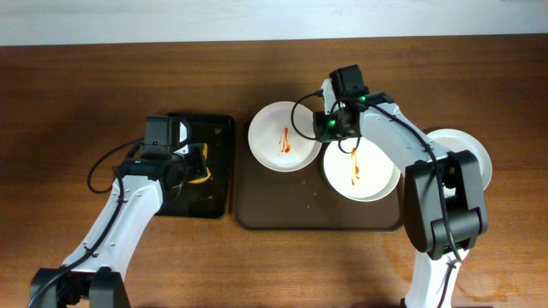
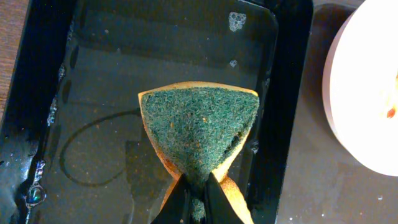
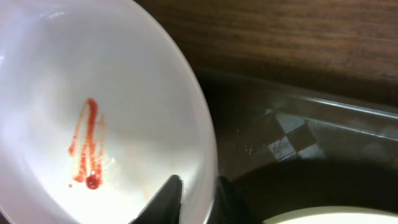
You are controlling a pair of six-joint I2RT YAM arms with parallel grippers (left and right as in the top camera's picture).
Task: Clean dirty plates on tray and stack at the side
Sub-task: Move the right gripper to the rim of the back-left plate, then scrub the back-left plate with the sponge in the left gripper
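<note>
Two white plates with orange-red sauce streaks lie on the dark-brown tray [image 1: 282,218]: a left plate [image 1: 274,137] and a right plate [image 1: 372,175]. A third white plate [image 1: 475,158] lies on the bare tabletop at the right, partly hidden by my right arm. My right gripper [image 1: 324,128] sits at the left plate's right rim. In the right wrist view its fingers [image 3: 198,193] are closing on the rim of that plate [image 3: 93,93]. My left gripper [image 2: 198,199] is shut on a green-and-yellow sponge [image 2: 199,130] held over the black tray.
A narrower black tray [image 2: 93,93] holding shallow water stands left of the brown tray; it also shows in the overhead view [image 1: 218,128]. Wood-grain tabletop surrounds both trays. The right plate's edge [image 3: 323,216] shows just below the right gripper.
</note>
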